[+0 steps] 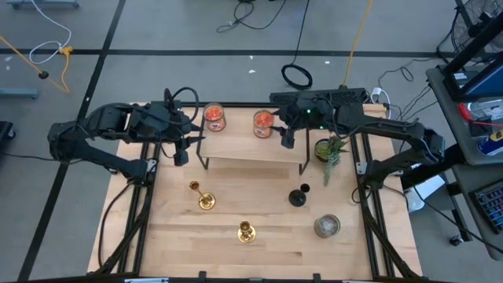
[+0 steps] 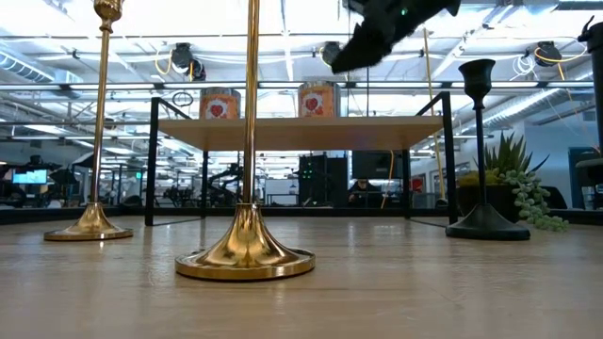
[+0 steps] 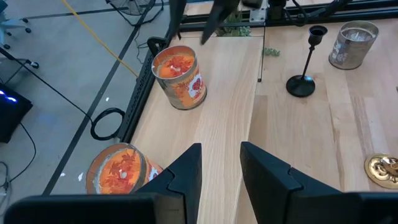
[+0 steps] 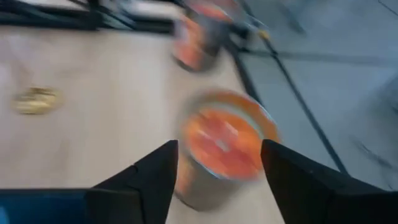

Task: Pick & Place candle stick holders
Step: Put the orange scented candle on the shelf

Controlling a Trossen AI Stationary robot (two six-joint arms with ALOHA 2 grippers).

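Two gold candle stick holders stand on their round bases on the table, one at the left (image 1: pixel 203 197) (image 2: pixel 94 221) and one nearer the front (image 1: pixel 246 231) (image 2: pixel 247 252). The black holder (image 1: pixel 299 196) (image 2: pixel 484 218) (image 3: pixel 305 74) stands upright right of the middle. My left gripper (image 1: pixel 181 156) (image 3: pixel 221 168) is open and empty over the left end of the shelf (image 1: pixel 251 153). My right gripper (image 1: pixel 288 141) (image 4: pixel 217 168) is open and empty above the shelf's right end, just short of an orange jar candle (image 4: pixel 227 143).
Two orange jar candles (image 1: pixel 214 118) (image 1: pixel 263 123) stand on the wooden shelf with black legs at the table's far side. A small green plant (image 1: pixel 328 153) stands right of the shelf. A grey jar candle (image 1: pixel 326 226) stands at the front right.
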